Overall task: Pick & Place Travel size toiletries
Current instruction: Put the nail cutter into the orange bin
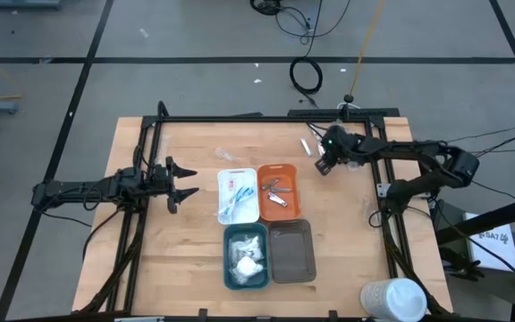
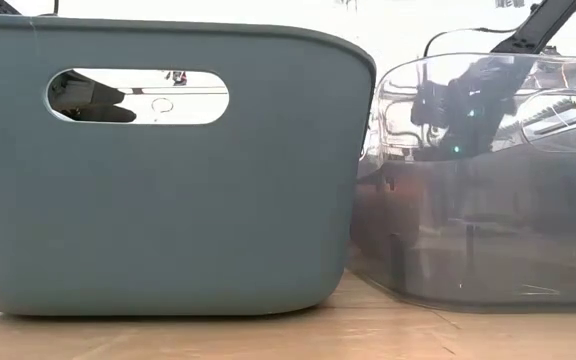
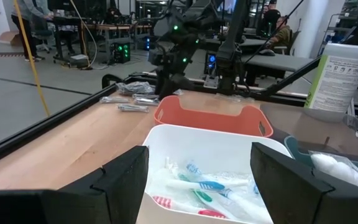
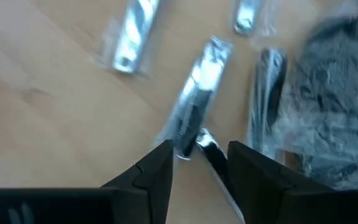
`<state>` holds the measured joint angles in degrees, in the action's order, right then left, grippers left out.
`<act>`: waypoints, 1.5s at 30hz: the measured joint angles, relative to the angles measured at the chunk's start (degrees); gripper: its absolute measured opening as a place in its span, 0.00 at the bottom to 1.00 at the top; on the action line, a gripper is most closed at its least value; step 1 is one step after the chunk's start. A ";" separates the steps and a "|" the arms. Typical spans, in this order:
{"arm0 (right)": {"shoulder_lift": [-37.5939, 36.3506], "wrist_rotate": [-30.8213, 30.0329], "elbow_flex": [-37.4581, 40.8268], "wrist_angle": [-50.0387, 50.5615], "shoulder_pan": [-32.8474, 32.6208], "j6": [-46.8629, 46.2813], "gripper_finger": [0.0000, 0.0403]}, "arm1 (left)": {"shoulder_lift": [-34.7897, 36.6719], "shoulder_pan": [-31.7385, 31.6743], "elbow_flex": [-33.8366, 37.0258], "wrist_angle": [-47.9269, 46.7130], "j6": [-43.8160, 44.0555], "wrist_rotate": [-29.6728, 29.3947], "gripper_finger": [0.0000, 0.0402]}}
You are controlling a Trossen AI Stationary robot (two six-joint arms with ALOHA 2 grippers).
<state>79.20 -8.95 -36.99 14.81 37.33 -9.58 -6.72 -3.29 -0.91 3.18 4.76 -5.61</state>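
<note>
Several silver metallic pieces (image 4: pixel 199 93) are lying loose on the surface (image 1: pixel 186 259) behind the orange tray (image 1: pixel 275 192); the right pincer (image 4: pixel 197 158) is hovering half-open just above one, apparently lining up a grasp. The left pincer (image 3: pixel 197 174) is waiting wide open beside the white tray (image 3: pixel 197 155), where pink and blue sticks (image 3: pixel 207 193) are already lying sorted.

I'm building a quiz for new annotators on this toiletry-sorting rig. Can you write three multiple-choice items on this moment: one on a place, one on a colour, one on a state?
1. Where is the right tool?
A. over the grey tray
B. above the loose silver pieces at the table's far edge
C. beside the cup

2. What colour is the tray holding silver metallic pieces?
A. orange
B. teal
C. white

3. How does the left tool stand?
A. shut on a stick
B. inside the teal tray
C. open and empty, beside the white tray

Key: 1 B, the right wrist view shows a silver piece just ahead of its fingers; 2 A, seen in the high view; 3 C, its fingers are spread with nothing between.
</note>
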 joint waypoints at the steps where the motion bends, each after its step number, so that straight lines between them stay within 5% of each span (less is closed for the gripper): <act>1: 0.58 0.00 0.00 0.09 0.41 0.02 0.36 | 0.00 0.00 0.00 0.01 -0.01 0.00 0.68; 15: 3.24 -1.27 -0.19 5.31 2.85 1.18 0.36 | -0.01 -0.01 0.00 0.00 0.01 -0.02 0.68; 31: 1.80 11.93 0.07 5.51 0.34 2.44 0.36 | -0.01 -0.01 0.00 0.00 0.01 -0.02 0.68; 45: 0.72 7.93 -0.02 12.63 -1.69 3.02 0.34 | -0.02 0.00 0.00 0.02 -0.01 -0.02 0.68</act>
<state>79.92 -1.02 -37.01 27.44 35.64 -6.56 -6.74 -3.29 -0.91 3.20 4.75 -5.63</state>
